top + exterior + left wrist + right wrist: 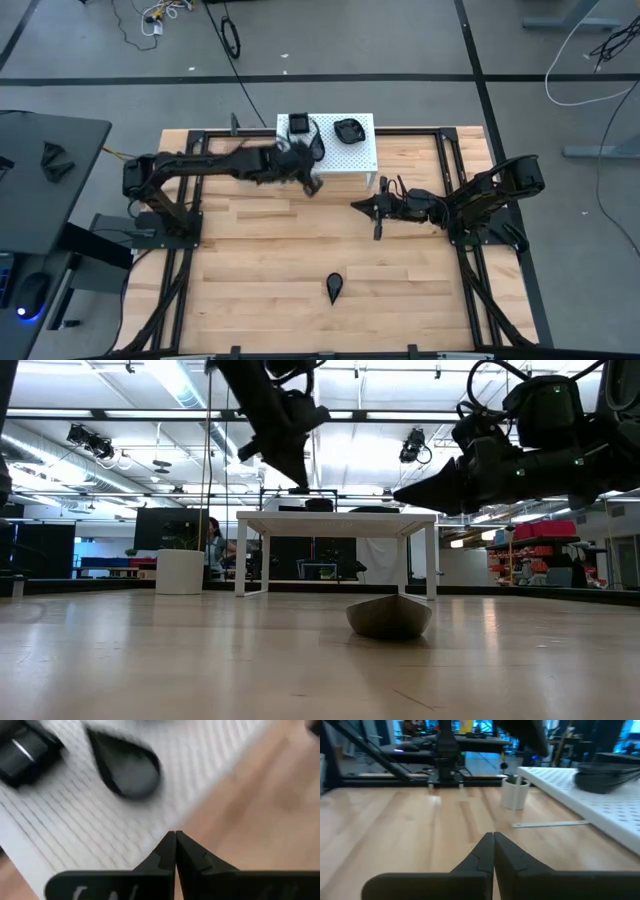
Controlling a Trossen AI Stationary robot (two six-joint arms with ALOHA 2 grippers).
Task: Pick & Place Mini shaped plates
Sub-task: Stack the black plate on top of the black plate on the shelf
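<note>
Three mini shaped plates rest on the white perforated stand [360, 155] at the table's far side: a square one [298, 125], a teardrop one [348, 130] and one more, the teardrop one [127, 765] also clear in the left wrist view. Another black teardrop plate [334, 287] lies flat on the wood near the front edge and also shows in the low view [390, 617]. My left gripper [314, 186] hangs shut and empty over the stand's near edge. My right gripper [358, 206] is shut, level and empty, right of centre above the table.
A small white pot [515, 792] with a green plant stands on the table beside the stand's left end. Black frame rails [455, 180] run along both sides of the table. Mostly bare wood [260, 260] lies between the arms and the near edge.
</note>
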